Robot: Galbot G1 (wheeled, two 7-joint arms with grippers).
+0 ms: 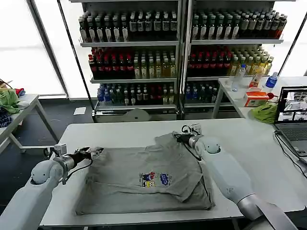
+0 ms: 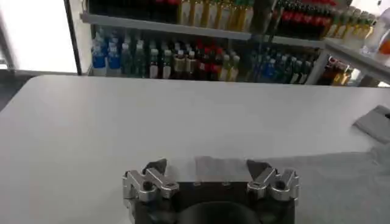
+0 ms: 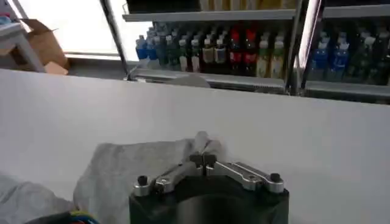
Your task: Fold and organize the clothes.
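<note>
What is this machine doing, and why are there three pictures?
It's a robot with two arms. The big picture comes from a camera on its head, looking down at a white table. The other two come from cameras on its wrists. A grey shirt with a small colourful print lies on the table. The left hand is at the shirt's left edge, with cloth between its open fingers. The right hand pinches a fold at the shirt's far edge. It's folding clothes.
</note>
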